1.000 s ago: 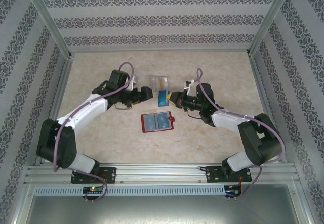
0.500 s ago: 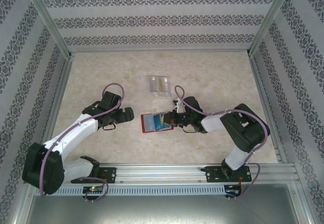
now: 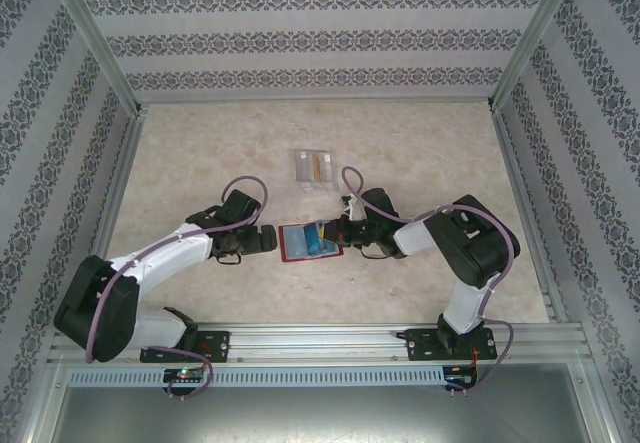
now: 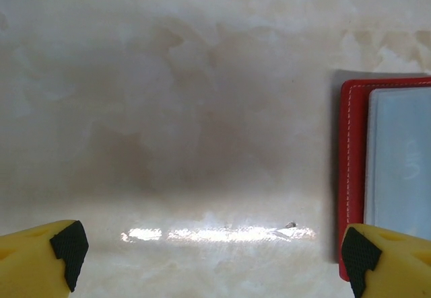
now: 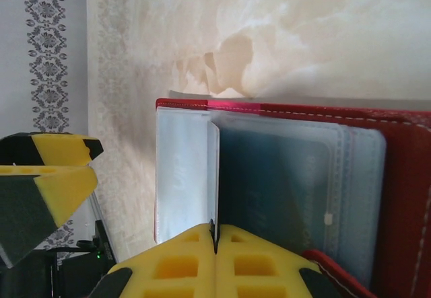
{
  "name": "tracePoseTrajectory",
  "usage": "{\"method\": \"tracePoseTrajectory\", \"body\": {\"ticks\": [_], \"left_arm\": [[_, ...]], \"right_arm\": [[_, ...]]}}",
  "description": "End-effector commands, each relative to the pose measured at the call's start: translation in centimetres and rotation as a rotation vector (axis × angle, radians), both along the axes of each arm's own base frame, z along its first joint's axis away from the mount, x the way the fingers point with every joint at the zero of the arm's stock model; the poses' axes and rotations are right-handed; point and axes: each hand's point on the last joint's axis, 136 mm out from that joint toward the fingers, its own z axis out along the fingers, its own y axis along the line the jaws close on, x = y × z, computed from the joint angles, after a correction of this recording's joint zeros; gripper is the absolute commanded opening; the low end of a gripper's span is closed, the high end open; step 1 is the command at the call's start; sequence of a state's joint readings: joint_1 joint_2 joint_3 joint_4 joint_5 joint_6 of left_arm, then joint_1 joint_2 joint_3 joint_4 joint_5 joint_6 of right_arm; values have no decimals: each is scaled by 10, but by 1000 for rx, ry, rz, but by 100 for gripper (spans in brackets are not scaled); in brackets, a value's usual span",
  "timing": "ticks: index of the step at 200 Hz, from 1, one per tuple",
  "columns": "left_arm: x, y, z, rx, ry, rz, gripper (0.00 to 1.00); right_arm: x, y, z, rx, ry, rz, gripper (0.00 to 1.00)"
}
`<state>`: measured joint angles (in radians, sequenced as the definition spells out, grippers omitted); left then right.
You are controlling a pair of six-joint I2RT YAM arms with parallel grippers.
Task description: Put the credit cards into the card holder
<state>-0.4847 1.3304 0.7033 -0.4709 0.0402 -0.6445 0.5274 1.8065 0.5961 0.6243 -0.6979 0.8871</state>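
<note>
Wallet lies open right under the right hand, which is clamped on the blue card edge-on over its pockets; left hand gapes alongside.

Left wrist view cuts off the card holder at right; from above I can't read inside the clear case.

Top: high at near edge, looking down on whole table. Wrists: close, low over it. All three share the wallet.
</note>
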Motion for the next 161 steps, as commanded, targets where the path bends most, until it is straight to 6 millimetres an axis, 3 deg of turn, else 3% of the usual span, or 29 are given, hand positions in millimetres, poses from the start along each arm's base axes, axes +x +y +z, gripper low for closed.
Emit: {"method": "tracePoseTrajectory", "body": {"ticks": [1,35,126,161], "left_arm": [[11,-9,6,3,-41,3,97],[11,-19,-10,15,-9,-25,86],[15,-33,-21,51,-2,-50,76],[17,-38,-26,44,12,-64,75]], "right_arm": [[2,4,-7,9,11,2,0],[-1,8,-11,16,37,-6,0],[-8,-8,-10,-26,32,-66,0],[-11,-3,-10,-21,37,-58,0]]}}
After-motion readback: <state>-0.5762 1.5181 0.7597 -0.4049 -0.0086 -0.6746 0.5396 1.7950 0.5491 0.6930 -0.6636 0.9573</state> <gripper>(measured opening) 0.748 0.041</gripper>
